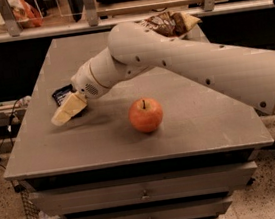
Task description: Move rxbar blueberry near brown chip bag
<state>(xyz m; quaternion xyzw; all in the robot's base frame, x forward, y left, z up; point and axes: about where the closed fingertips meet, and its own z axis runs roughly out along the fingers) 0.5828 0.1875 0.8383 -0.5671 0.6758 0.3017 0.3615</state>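
The rxbar blueberry (62,94) is a small dark navy wrapper lying flat near the table's left side, partly hidden behind my gripper. My gripper (67,110), with cream-coloured fingers, hangs just in front of the bar and low over the table. The brown chip bag (169,23) lies at the far edge of the table, partly hidden behind my white arm (192,64). The arm reaches in from the right across the table.
An orange-red apple (146,115) stands in the middle front of the grey table (210,122). Drawers sit below the tabletop. A shelf rail with posts runs behind the far edge. Cables hang at the left.
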